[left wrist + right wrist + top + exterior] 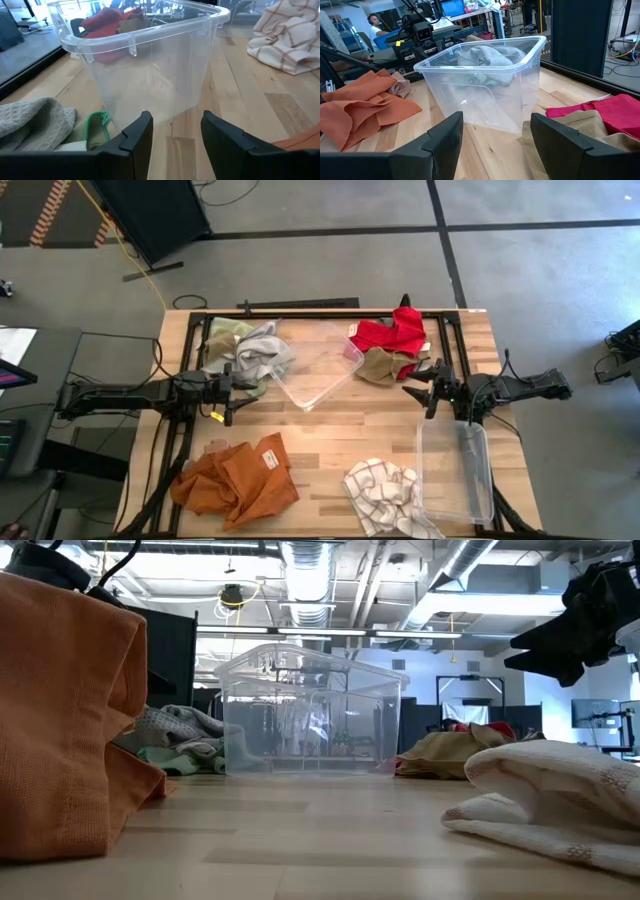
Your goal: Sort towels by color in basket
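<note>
Flanking the clear basket (317,367) at table centre, both grippers hang spread and empty: the left gripper (232,385), at its nine o'clock, sits just beside the grey towel (262,352), nearer than the right gripper (418,383).

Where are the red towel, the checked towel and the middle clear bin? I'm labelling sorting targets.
red towel (392,333), high view, centre of its folds.
checked towel (382,488), high view, middle of the bundle.
clear bin (352,352), high view, its right rim.
</note>
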